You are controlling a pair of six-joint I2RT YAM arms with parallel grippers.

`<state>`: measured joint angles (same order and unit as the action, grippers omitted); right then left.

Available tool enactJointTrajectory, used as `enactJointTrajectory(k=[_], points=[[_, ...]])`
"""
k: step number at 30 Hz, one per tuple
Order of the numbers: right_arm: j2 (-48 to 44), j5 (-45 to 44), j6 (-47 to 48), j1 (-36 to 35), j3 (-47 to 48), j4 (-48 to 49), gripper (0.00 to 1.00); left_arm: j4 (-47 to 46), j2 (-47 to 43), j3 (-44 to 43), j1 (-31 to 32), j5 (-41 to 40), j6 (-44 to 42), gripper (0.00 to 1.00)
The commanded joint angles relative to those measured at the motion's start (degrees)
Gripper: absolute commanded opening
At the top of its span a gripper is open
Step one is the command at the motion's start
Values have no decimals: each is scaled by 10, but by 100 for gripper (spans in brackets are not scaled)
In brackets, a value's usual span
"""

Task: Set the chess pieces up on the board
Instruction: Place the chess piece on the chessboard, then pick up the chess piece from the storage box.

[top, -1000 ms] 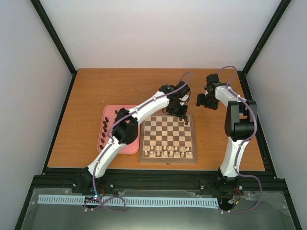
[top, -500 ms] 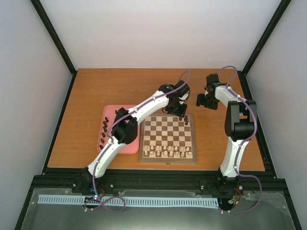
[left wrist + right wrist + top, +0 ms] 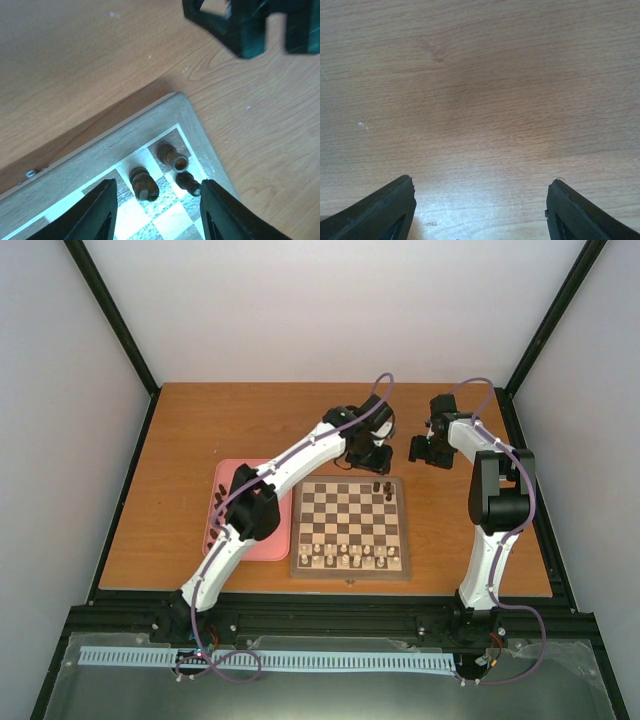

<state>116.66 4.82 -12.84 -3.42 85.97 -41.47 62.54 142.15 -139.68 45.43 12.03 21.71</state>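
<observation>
The board (image 3: 349,573) lies in the middle of the table. Three dark chess pieces (image 3: 381,487) stand at its far right corner; the left wrist view shows them as one (image 3: 143,183) beside a hollow-topped one (image 3: 172,156) and a small one (image 3: 187,182). My left gripper (image 3: 368,458) (image 3: 157,185) hovers open above them, holding nothing. More dark pieces (image 3: 213,527) lie on the pink tray (image 3: 265,548), partly hidden by the left arm. My right gripper (image 3: 425,452) (image 3: 480,182) hangs open over bare table beyond the board.
Pale pieces (image 3: 348,555) fill the board's near rows. The right gripper's dark body (image 3: 250,25) shows close by at the top of the left wrist view. Black frame rails run along the table's edges.
My left gripper has lifted and drawn back from the board's far right corner, its jaws widening, leaving the dark pieces standing there. The right arm has not moved.
</observation>
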Motion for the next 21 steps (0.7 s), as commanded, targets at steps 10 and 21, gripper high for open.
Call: enactJointTrajectory(k=[10, 21], points=[[9, 5, -1, -6, 10, 10, 72, 18, -244, 144, -145, -200, -26, 64], [15, 8, 0, -15, 11, 8, 72, -64, -351, 448, -302, -229, -8, 64]])
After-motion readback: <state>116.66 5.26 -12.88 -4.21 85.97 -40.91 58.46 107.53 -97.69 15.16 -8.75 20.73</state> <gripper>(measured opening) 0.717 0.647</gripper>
